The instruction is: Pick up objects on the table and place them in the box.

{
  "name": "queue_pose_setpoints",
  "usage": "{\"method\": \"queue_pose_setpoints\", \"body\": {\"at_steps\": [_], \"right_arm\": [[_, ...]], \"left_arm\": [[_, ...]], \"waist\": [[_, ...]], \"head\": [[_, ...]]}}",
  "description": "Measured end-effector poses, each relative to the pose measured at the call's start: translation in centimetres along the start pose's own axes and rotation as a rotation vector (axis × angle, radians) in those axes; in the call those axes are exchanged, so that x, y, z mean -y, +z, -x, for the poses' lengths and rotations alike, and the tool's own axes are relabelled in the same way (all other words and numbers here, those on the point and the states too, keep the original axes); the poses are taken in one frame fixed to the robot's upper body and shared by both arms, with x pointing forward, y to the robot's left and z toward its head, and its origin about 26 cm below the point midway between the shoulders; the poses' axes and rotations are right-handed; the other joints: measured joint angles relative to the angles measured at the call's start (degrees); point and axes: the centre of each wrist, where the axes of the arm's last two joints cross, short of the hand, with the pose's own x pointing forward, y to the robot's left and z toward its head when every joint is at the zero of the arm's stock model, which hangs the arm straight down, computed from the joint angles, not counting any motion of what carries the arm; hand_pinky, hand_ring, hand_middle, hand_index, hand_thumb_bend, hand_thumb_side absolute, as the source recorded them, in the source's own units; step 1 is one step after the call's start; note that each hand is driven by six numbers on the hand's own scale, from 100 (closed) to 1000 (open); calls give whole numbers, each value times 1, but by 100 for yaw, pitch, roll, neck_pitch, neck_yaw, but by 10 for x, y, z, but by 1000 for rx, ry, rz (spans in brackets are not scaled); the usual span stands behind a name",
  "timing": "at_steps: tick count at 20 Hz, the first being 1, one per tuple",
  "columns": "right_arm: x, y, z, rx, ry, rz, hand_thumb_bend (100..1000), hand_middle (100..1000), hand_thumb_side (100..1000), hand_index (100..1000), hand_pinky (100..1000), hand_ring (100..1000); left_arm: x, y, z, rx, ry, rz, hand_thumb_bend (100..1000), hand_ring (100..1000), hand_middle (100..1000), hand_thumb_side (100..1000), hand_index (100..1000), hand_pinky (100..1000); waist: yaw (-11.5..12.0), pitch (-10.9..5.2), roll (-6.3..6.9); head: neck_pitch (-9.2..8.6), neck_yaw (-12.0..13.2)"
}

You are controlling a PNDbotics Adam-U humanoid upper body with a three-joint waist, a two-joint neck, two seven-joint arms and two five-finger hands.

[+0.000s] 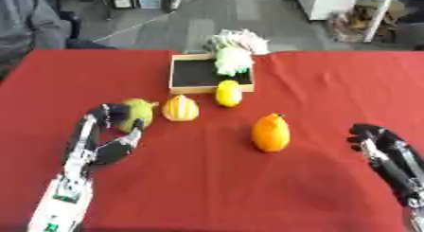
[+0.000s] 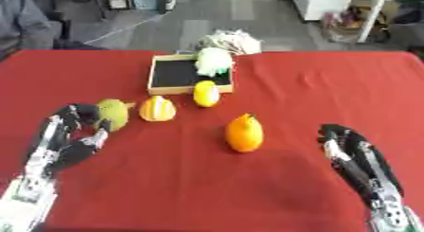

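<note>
So the red cloth-covered table (image 1: 331,84) fills most of the view, and the shallow wooden box with a dark inside (image 1: 195,75) sits near its far edge, with a pale green leafy vegetable (image 1: 233,60) on its right rim. The robot's left hand (image 1: 112,134) has fingers and thumb curled around the yellow-green pear-shaped fruit (image 1: 137,112), at left. Its right hand (image 2: 352,153) rests at lower right, fingers relaxed, holding nothing. The orange rounded fruit (image 1: 271,132) stands mid-table; the striped yellow-orange squash (image 1: 180,108) and yellow lemon-like fruit (image 1: 228,93) lie just in front of the box. The pear looks rigid, light and probably slick, so I'd wrap its widest part.
</note>
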Motion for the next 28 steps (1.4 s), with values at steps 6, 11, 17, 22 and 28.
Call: {"method": "queue_pose_setpoints", "body": {"at_steps": [6,11,17,22,28], "right_arm": [[0,0,0,0,0,0,100,713,524,777,742,735],[0,0,0,0,0,0,100,713,523,777,742,735],[0,0,0,0,0,0,100,714,528,777,742,735],[0,0,1,-5,0,0,100,714,519,777,741,735],[2,1,2,-8,9,-3,100,715,516,777,741,735]], "left_arm": [[0,0,0,0,0,1,297,672,555,100,661,757],[0,0,0,1,0,3,297,672,555,100,661,757],[-4,-3,-3,14,-28,7,336,679,564,100,677,764],[-29,-19,-21,54,-195,49,474,714,607,100,740,791],[-36,-44,-24,-16,-433,213,683,776,733,134,849,833]], "waist": [[7,0,0],[18,0,0],[22,0,0],[13,0,0],[-34,0,52]], "head": [[0,-7],[0,-7],[0,-19],[0,-42],[0,-46]]}}
